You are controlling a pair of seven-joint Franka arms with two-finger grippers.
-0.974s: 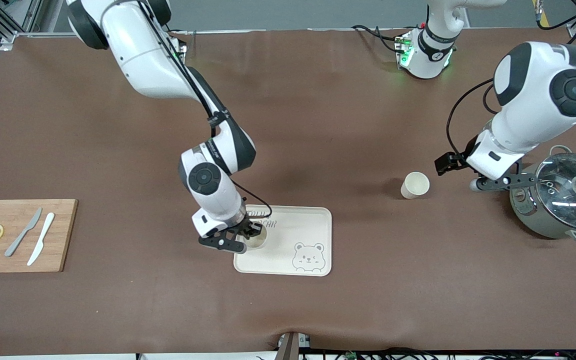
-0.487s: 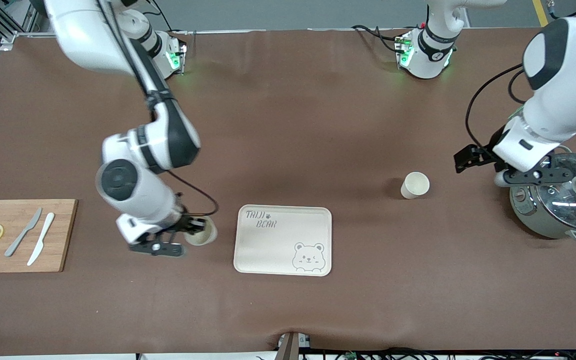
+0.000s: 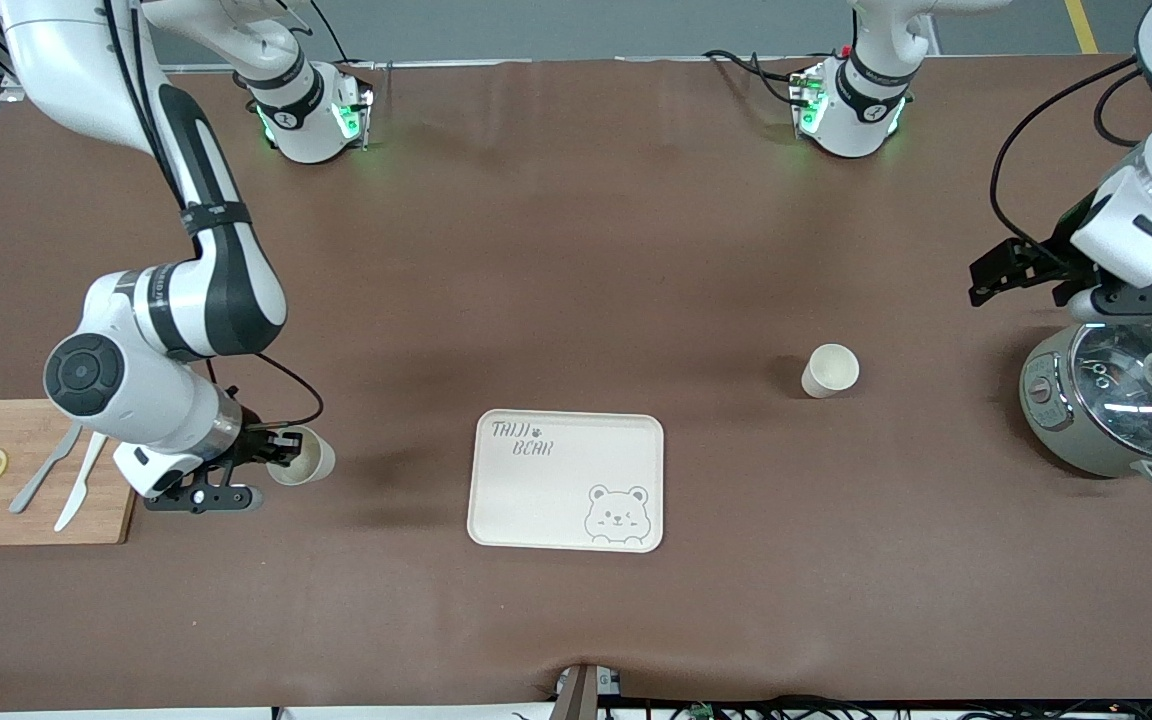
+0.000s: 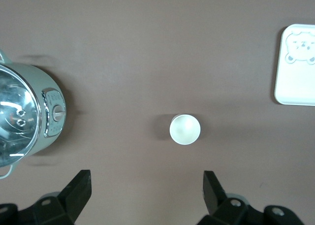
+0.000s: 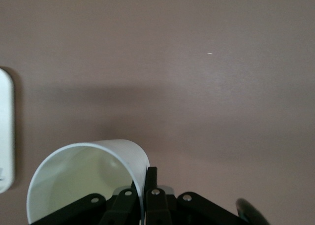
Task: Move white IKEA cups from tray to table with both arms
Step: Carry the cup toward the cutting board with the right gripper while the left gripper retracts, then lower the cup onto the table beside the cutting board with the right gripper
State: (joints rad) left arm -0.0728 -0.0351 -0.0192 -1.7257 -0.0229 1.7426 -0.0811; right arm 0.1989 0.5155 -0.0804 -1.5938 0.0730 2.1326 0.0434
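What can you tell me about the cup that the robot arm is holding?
The held cup is small, plain and cream-white, with no handle, a round rim and a slight taper; it looks like smooth plastic or ceramic and seems empty. The right gripper is shut on its rim, one finger inside the wall and one outside, as the right wrist view shows. It hangs over bare table between the cutting board and the tray, not on either.

A brown mat covers the table (image 3: 576, 250); grey floor (image 3: 586, 28) shows past its edge.
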